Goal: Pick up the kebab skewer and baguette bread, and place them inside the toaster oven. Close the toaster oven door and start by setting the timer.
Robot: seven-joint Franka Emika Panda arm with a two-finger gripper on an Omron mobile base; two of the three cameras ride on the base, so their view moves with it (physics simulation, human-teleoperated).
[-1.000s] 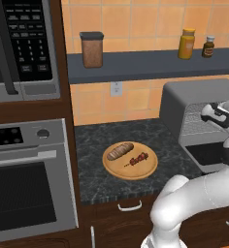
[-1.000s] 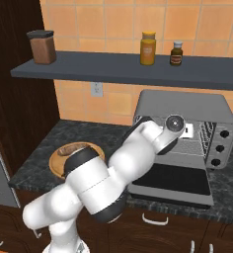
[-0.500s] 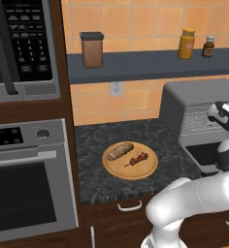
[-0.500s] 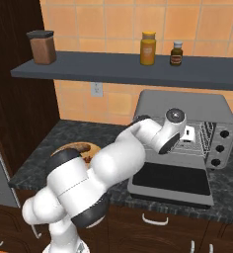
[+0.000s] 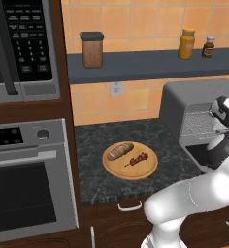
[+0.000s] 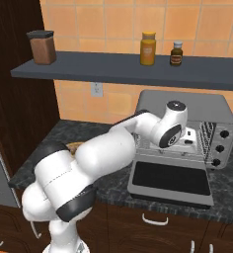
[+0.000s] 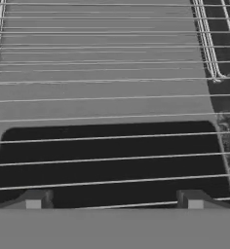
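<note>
A built-in steel oven fills the lower left of the left base view, with a black-panelled microwave set above it in dark wood cabinetry. A dark speckled stone counter runs right from there, under a grey wall shelf and an orange tiled wall.

The toaster oven stands at the counter's right end, a grey box with a rounded top and three knobs down its right side. The toaster oven door hangs fully down, its dark glass lying flat toward the counter's front edge. In the hand view the wire rack stretches across as thin parallel rods, with the dark door glass seen through them lower down.

The white arm reaches to the oven mouth, and the gripper sits just at the opening, its two finger tips spread wide apart with nothing between them.

A round wooden board lies on the counter, well left of the toaster oven. On it rest the baguette bread toward the back left and the kebab skewer just beside it toward the front right (whether the two touch is too small to tell).

On the shelf stand a brown canister with a dark lid, a yellow jar, and a small dark bottle. A white wall outlet sits beneath the shelf.
</note>
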